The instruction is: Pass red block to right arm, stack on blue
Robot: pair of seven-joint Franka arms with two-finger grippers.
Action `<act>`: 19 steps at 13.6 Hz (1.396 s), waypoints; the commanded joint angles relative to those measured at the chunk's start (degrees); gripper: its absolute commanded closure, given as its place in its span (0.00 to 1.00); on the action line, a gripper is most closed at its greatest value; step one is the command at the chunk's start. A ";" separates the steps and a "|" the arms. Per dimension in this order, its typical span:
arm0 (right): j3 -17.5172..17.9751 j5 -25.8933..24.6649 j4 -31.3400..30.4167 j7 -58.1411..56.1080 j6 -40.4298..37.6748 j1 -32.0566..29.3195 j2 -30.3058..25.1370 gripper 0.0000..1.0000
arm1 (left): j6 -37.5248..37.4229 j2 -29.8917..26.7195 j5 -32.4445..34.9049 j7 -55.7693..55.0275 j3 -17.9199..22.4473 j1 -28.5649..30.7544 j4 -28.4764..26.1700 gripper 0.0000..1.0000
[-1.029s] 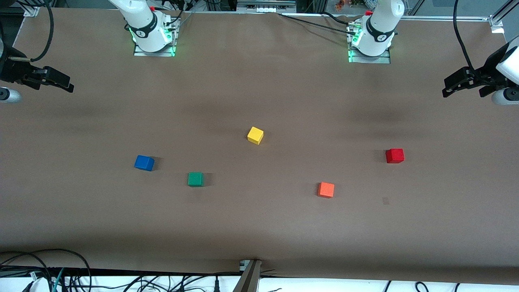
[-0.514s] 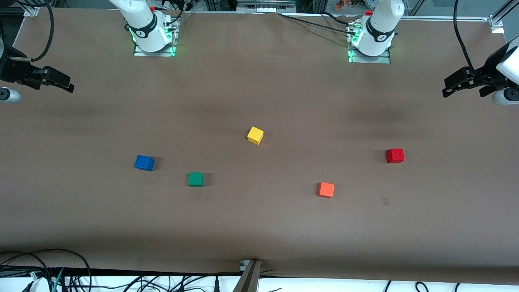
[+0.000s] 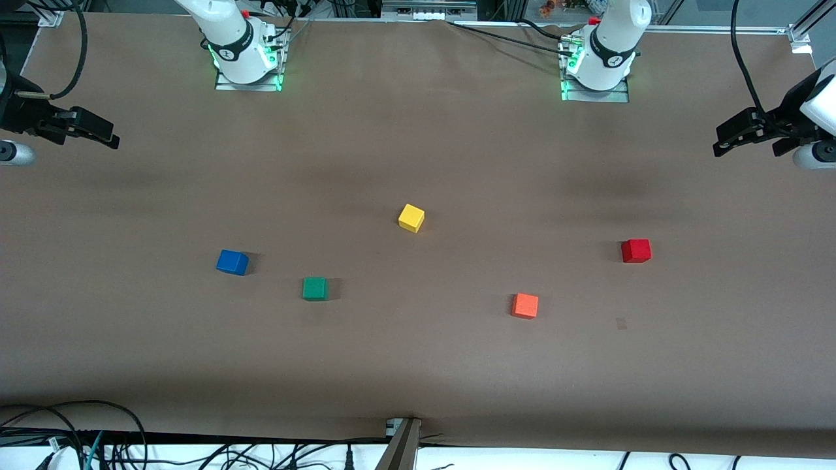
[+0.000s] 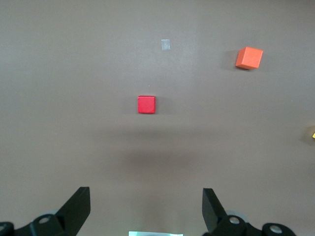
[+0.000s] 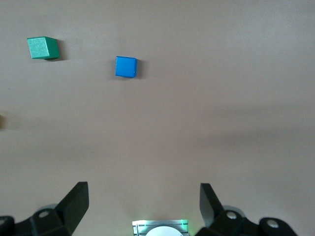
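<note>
The red block [image 3: 635, 250] [image 4: 146, 104] lies alone on the brown table, toward the left arm's end. The blue cube [image 3: 232, 262] [image 5: 126, 67] lies toward the right arm's end. My left gripper [image 3: 720, 141] [image 4: 146, 197] hangs open and empty over the left arm's end of the table, well away from the red block. My right gripper [image 3: 110, 138] [image 5: 142, 195] hangs open and empty over the right arm's end of the table, apart from the blue cube. Both arms wait.
A yellow cube [image 3: 411, 217] sits mid-table. A green cube [image 3: 315, 288] [image 5: 43, 47] lies beside the blue one, and an orange cube [image 3: 525, 305] [image 4: 249, 58] lies nearer the front camera than the red block. A small tape mark [image 3: 621, 323] is near the orange cube.
</note>
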 commanded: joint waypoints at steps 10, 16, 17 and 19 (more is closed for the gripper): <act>0.44 -0.57 0.76 0.11 -0.96 -0.22 -0.33 0.00 | -1.00 0.33 0.29 0.71 -0.03 0.25 0.16 0.00; 0.35 -0.57 0.76 0.11 -0.88 -0.30 -0.33 0.00 | -0.91 1.99 0.47 3.33 -0.11 0.43 0.69 0.00; 0.35 -0.66 0.76 0.11 -0.88 -0.22 -0.33 0.00 | -0.99 2.00 0.29 4.74 -0.03 0.52 0.86 0.00; 0.35 -0.57 0.76 0.11 -0.88 -0.30 -0.33 0.00 | -1.08 2.43 0.47 4.15 -0.11 0.69 0.95 0.00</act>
